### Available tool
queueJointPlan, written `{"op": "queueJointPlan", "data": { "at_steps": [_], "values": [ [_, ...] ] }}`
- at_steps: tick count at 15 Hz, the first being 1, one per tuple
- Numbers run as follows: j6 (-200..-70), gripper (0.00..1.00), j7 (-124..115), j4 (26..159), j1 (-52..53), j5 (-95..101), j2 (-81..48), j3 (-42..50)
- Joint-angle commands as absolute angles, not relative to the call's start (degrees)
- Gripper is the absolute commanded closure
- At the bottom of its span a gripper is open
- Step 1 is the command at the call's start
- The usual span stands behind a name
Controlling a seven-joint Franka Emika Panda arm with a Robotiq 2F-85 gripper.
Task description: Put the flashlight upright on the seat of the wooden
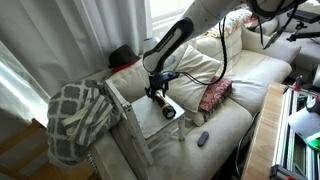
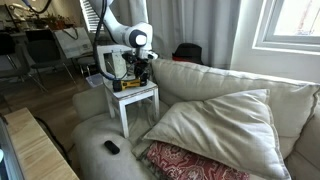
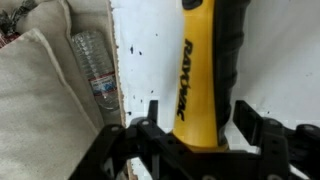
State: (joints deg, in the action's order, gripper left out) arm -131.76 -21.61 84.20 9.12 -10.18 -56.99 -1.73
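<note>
Yellow-and-black flashlight (image 3: 205,60), "RAYOVAC" printed down the yellow side, sits between the two fingers of the gripper (image 3: 197,105) in the wrist view. Its long axis runs away from the palm up the frame, slightly tilted. The fingers (image 3: 152,112) straddle the body, well apart from each other. There's a thin white strip between the left finger and the casing, so I can't tell whether the pads are really biting or just bracketing it. In an exterior view the flashlight (image 1: 165,107) is on the pale seat (image 1: 148,122) of the white chair (image 1: 115,100). It lies low and angled rather than standing, head end pointing away from the gripper (image 1: 157,92). It's resting on the panel. White seat (image 3: 285,60) fills the background of the wrist view, with small dark specks near its left edge. A clear plastic water bottle (image 3: 95,65) lies just beyond that edge against beige fabric. The arm (image 1: 185,35) reaches in over the beige sofa (image 1: 240,70). Checked blanket (image 1: 75,115) is bunched just beside the chair. Red patterned cushion (image 1: 215,95) and a small dark oval gadget (image 1: 203,138) are on the sofa, both clear of the chair. In an exterior view the gripper (image 2: 143,72) hangs just over the seat (image 2: 138,92), and the flashlight can be made out there.
</note>
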Motion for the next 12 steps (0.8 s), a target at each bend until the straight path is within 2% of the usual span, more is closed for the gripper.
{"op": "queueJointPlan", "data": {
  "at_steps": [1, 4, 12],
  "values": [
    [-132.0, 0.54, -23.5, 82.9, 10.1, -9.7, -58.2, -0.5],
    [-131.9, 0.75, -23.6, 83.0, 9.9, -9.8, -58.0, -0.6],
    [-132.5, 0.75, -13.1, 84.9, 6.2, -11.7, -55.5, -5.5]
  ]
}}
